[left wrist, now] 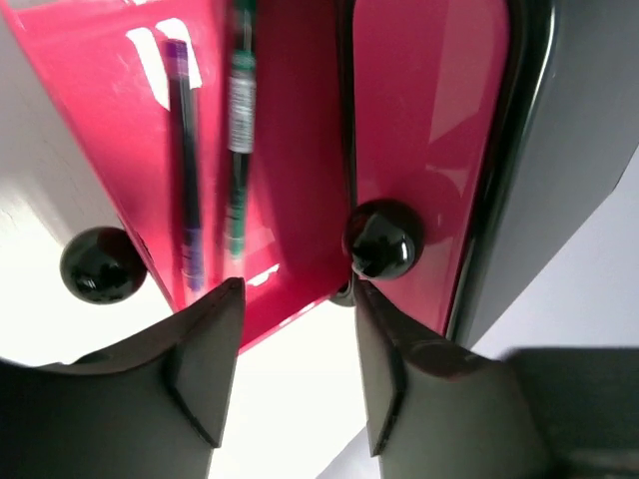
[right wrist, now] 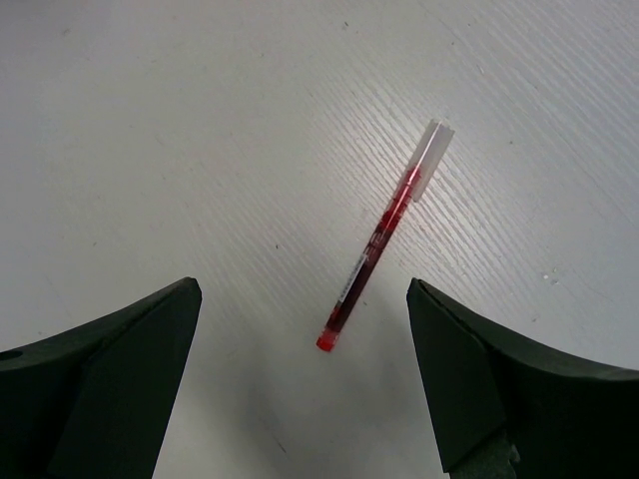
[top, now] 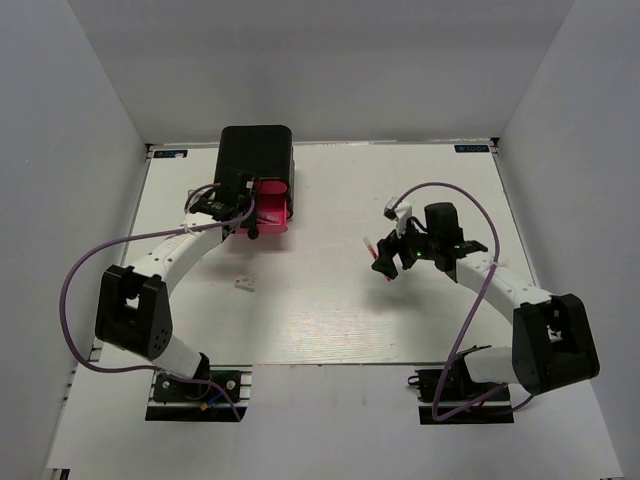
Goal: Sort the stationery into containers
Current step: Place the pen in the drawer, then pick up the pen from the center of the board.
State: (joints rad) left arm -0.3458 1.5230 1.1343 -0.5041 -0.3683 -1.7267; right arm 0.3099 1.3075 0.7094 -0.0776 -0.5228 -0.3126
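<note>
- Grey walls (top: 60,150) box in a white counter (top: 330,320), with a black cabinet (top: 256,150) at its far side, left of centre.
- One pink drawer (left wrist: 100,80) stands pulled out. A dark blue pen (left wrist: 187,170) and a green pen (left wrist: 238,150), the latter blurred, lie inside it side by side.
- The left gripper (left wrist: 297,289) hangs over the left end of that drawer, its fingers parted and holding nothing, near a black knob (left wrist: 379,239).
- The right gripper (right wrist: 303,289) hovers over the red pen (right wrist: 384,235), spread wide and empty. The pen lies flat on the counter between its fingers, touching neither.
- A small white eraser (top: 243,283) lies loose on the counter, well apart from both grippers.
- The step in hand looks like picking up the red pen. The next move calls for lowering, closing across the barrel, then carrying it to the drawer.
</note>
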